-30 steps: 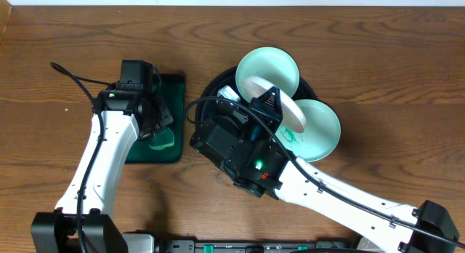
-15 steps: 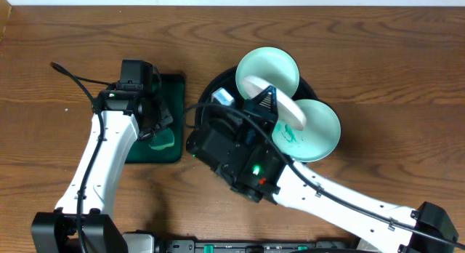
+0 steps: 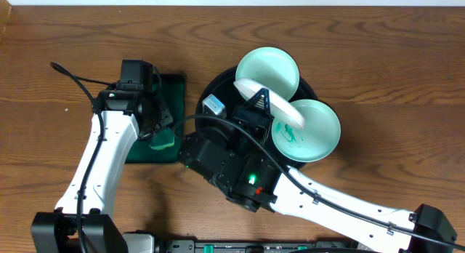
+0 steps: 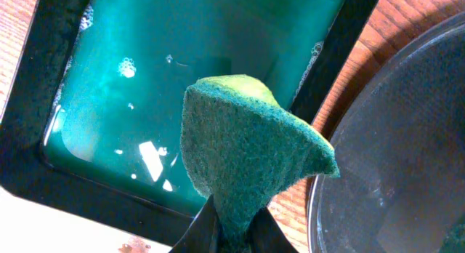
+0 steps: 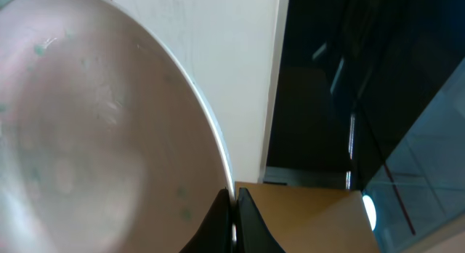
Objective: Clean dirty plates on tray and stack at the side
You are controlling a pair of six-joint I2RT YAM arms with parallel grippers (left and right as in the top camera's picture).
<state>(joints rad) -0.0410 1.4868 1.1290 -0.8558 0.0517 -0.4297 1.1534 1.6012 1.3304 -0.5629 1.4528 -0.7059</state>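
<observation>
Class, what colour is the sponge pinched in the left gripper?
Green; the sponge shows best in the left wrist view.

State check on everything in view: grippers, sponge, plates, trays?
left gripper: shut on sponge
sponge: pinched, over green tray
green tray: holds soapy water
right gripper: shut on held plate
held plate: tilted, gripped at rim
far plate: flat, no smears visible
right plate: flat, teal smears
black tray: carrying plates

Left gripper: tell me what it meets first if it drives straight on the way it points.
Probably the rectangular green tray: the left gripper, shut on the sponge, points at it near its right rim. Depth is unclear.
</observation>
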